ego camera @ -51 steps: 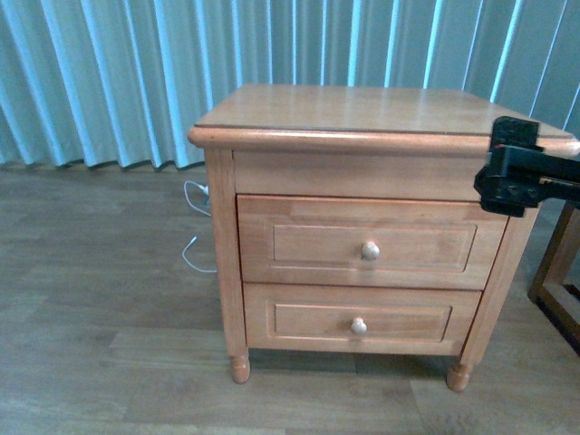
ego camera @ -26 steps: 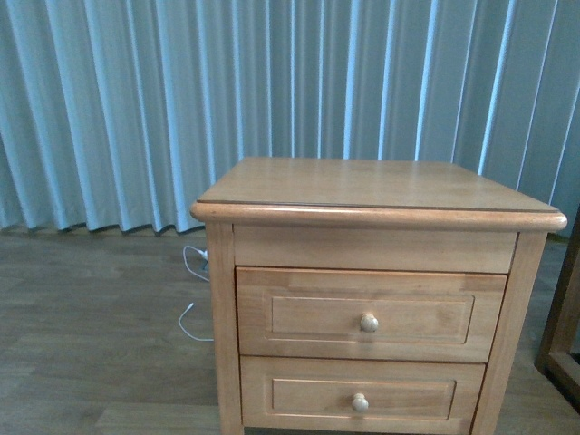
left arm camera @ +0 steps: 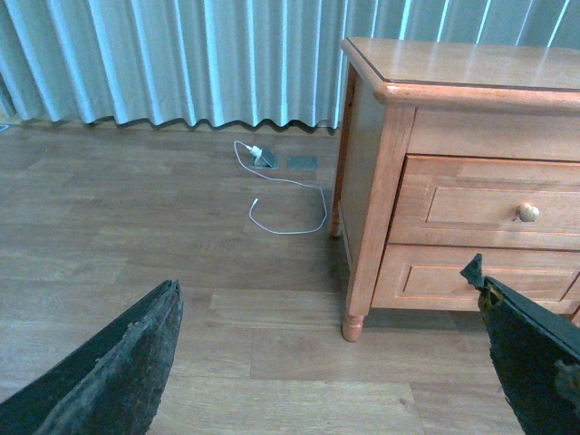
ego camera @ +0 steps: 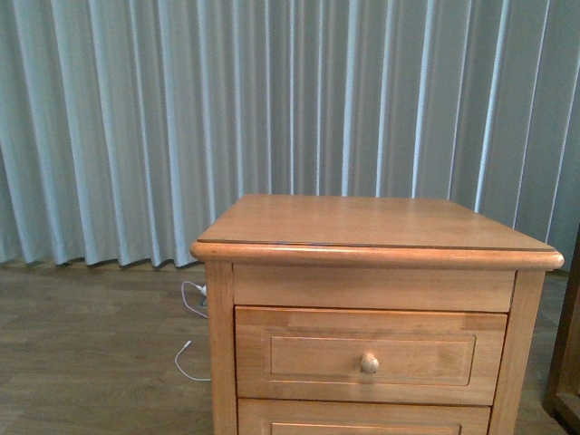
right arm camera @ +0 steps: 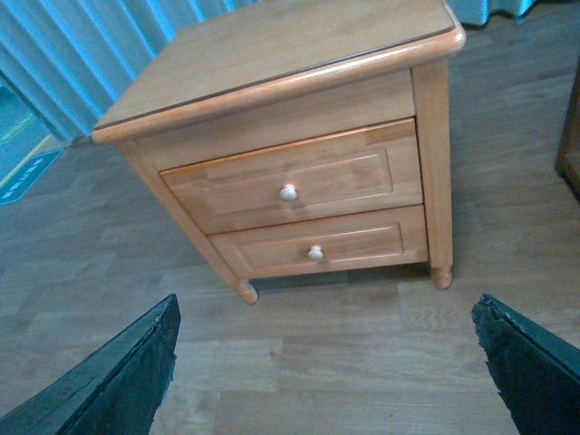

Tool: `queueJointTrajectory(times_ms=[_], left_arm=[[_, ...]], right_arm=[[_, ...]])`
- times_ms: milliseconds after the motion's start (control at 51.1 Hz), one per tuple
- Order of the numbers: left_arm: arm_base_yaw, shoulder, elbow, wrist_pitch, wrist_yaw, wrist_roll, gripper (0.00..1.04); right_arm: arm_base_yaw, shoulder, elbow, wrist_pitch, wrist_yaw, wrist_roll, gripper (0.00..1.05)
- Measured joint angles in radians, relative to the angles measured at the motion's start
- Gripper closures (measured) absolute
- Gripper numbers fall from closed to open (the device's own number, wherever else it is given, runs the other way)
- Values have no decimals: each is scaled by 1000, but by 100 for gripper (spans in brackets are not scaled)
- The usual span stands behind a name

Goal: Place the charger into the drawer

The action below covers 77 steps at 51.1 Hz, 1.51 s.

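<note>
Both claws, left (left arm camera: pixel 331 362) and right (right arm camera: pixel 326 362), hang spread and empty before the nightstand (ego camera: pixel 376 236); its drawer (ego camera: pixel 367 353) is closed, the charger in view on the floor – likely risk: taking its white floor cable (left arm camera: pixel 288 201) instead

Wooden nightstand (ego camera: pixel 376 227), closed drawer (ego camera: pixel 370 355) with round knob (ego camera: pixel 369 363), white cable (ego camera: pixel 188 322) on floor
</note>
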Motion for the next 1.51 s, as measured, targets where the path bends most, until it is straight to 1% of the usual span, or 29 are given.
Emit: queueJointTrajectory(times_ms=[39,59,98,137,176,293,372,489,1095,1506], left_arm=[[0,0,0,0,0,0,6],[0,0,0,0,0,0,6],[0,0,0,0,0,0,6],[0,0,0,0,2,1,6],[0,0,0,0,2,1,6],[0,0,0,0,2,1,6],[0,0,0,0,2,1,6],[0,0,0,0,2,1,6],[0,0,0,0,1,1,6],[0,0,0,0,2,1,6]], right_arm=[[68,-43,-69,151,174,-77,19],[95,-63,-103,208,231,-115,25],[116,-92,-139,262,275,-160,33],[121,-113,-163,280,286,-187,42],[122,-122,-177,286,293,-195,48],[124,-152,-232,293,292,-217,69],[125,-229,-257,222,292,-224,84],[125,-285,-279,221,293,-230,104],[125,-389,-414,243,292,-232,103],[125,-391,-414,243,293,-232,103]])
